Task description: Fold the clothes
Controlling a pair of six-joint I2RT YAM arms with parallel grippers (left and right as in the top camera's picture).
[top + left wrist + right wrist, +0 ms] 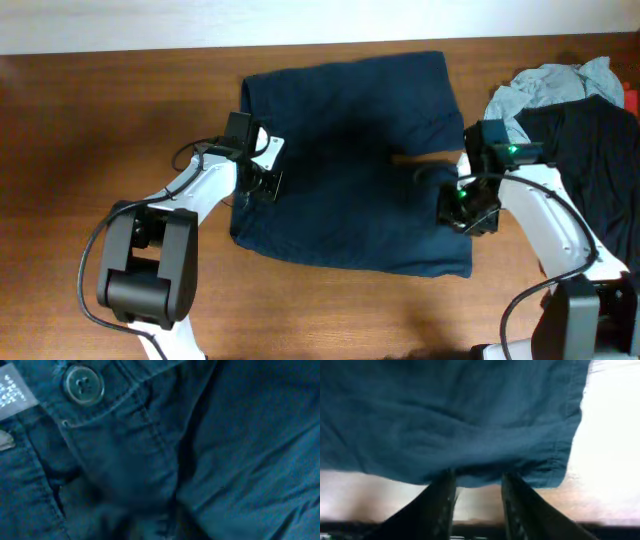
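The left gripper (262,182) sits low on the left edge of the shorts (350,160), at the waistband. Its wrist camera is pressed so close to the cloth that no fingers show clearly, so I cannot tell whether they are spread or pinching. That view is filled with navy fabric (225,450), stitched seams, a round button (83,384) at the top left and a white label (15,391) at the left edge.

The right gripper (462,212) is over the right edge of the shorts, at the hem of the nearer leg. From its wrist, the two dark fingers (440,505) stand apart with a strip of table showing between them. Their tips (477,477) appear at the hem of the cloth (445,410) in that view. Whether the hem sits between the tips or only below them is not clear.

The shorts lie spread flat in the middle of the table (80,120), toward its far side, with the waistband toward the left arm and the two legs toward the right arm. A narrow gap of wood shows between the legs.

Beyond the right arm, at the table's right end, lies a heap of other clothes: a grey shirt (545,85) and a black garment (590,150), just beside the shorts but apart from them.
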